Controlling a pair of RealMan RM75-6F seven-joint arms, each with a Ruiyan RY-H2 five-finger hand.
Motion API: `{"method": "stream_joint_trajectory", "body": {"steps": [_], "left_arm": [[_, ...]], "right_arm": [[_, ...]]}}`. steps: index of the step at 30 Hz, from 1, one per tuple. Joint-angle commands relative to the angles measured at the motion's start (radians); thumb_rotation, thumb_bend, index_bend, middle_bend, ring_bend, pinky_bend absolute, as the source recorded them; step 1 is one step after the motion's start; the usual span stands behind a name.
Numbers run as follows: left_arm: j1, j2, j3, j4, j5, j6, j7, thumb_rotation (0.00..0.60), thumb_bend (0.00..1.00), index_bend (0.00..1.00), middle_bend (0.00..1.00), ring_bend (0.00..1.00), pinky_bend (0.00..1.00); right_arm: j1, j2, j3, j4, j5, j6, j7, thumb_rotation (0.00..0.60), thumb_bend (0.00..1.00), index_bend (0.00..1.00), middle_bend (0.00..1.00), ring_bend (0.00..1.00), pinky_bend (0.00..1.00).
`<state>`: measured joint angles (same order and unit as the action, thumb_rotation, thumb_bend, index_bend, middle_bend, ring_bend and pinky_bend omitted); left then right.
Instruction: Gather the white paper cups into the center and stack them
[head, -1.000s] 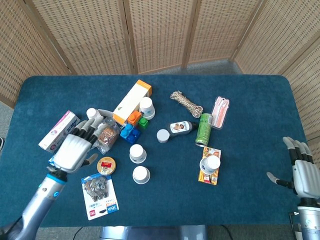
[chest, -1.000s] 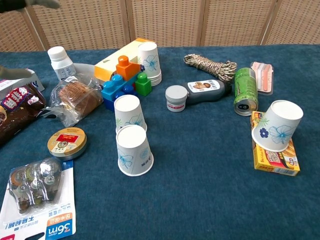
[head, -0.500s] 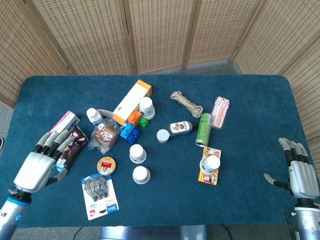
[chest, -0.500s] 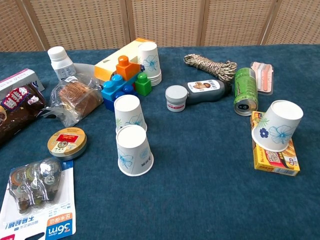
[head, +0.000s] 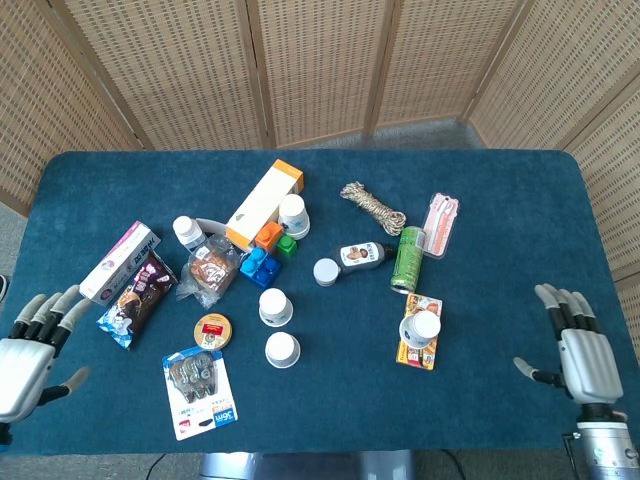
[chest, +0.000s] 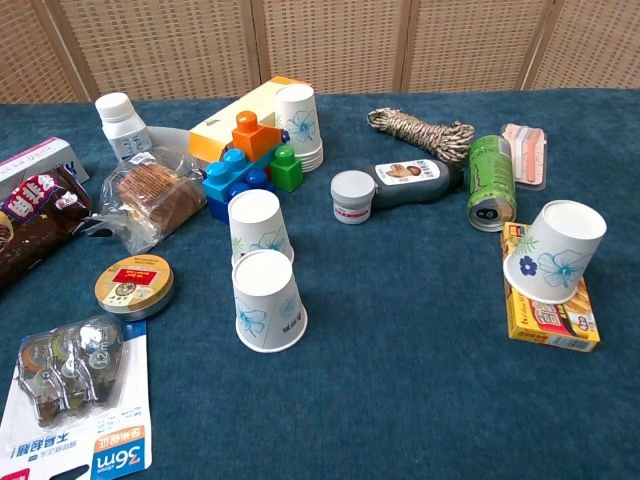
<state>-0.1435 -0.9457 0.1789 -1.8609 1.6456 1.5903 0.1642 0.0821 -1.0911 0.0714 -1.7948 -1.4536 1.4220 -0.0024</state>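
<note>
Several white paper cups with blue flower prints stand upside down on the blue table. One cup (head: 282, 349) (chest: 266, 300) is nearest the front, a second (head: 275, 306) (chest: 256, 226) just behind it. A third cup (head: 293, 215) (chest: 299, 125) sits by the orange box (head: 265, 203). A fourth (head: 420, 328) (chest: 555, 250) leans tilted on a yellow packet (chest: 552, 313). My left hand (head: 30, 350) is open at the table's front left corner, far from the cups. My right hand (head: 577, 345) is open at the front right edge. Neither hand shows in the chest view.
Toy blocks (chest: 248, 160), a wrapped pastry (chest: 148, 192), a pill bottle (chest: 120, 123), a round tin (chest: 133, 284), a tape pack (chest: 73, 400), a chocolate bar (head: 133, 296), a small jar (chest: 352, 195), a dark bottle (chest: 415, 180), a green can (chest: 491, 182), a rope coil (chest: 420, 130) and a pink packet (head: 441, 224) lie around the cups.
My left hand has drawn back from the pastry and chocolate bar toward the front left corner. My right hand has shifted slightly inward and forward. The cups have not moved.
</note>
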Motion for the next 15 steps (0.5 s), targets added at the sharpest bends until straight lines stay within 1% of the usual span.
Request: {"method": "stream_joint_trajectory", "body": {"steps": [1,3,6,10,15], "left_arm": [[0.012,0.028,-0.003,-0.014,0.011,0.005,-0.032,0.600,0.28,0.00,0.00,0.00,0.00],[0.020,0.040,-0.006,-0.017,0.021,0.012,-0.049,0.600,0.28,0.00,0.00,0.00,0.00],[0.029,0.053,-0.009,-0.015,0.038,0.018,-0.074,0.600,0.28,0.00,0.00,0.00,0.00],[0.034,0.062,-0.016,-0.008,0.048,0.014,-0.103,0.600,0.28,0.00,0.00,0.00,0.00],[0.041,0.067,-0.026,-0.001,0.056,0.006,-0.120,0.600,0.28,0.00,0.00,0.00,0.00]], "right_arm": [[0.011,0.005,-0.020,-0.003,-0.015,-0.032,0.000,0.600,0.09,0.00,0.00,0.00,0.00],[0.024,0.008,-0.031,0.001,-0.019,-0.066,0.014,0.600,0.09,0.00,0.00,0.00,0.00],[0.048,0.009,-0.032,0.006,-0.020,-0.108,0.031,0.600,0.09,0.00,0.00,0.00,0.00],[0.088,0.011,-0.016,-0.006,-0.008,-0.158,0.013,0.600,0.08,0.00,0.00,0.00,0.00],[0.151,0.009,-0.001,-0.032,0.022,-0.248,-0.012,0.600,0.07,0.00,0.00,0.00,0.00]]}}
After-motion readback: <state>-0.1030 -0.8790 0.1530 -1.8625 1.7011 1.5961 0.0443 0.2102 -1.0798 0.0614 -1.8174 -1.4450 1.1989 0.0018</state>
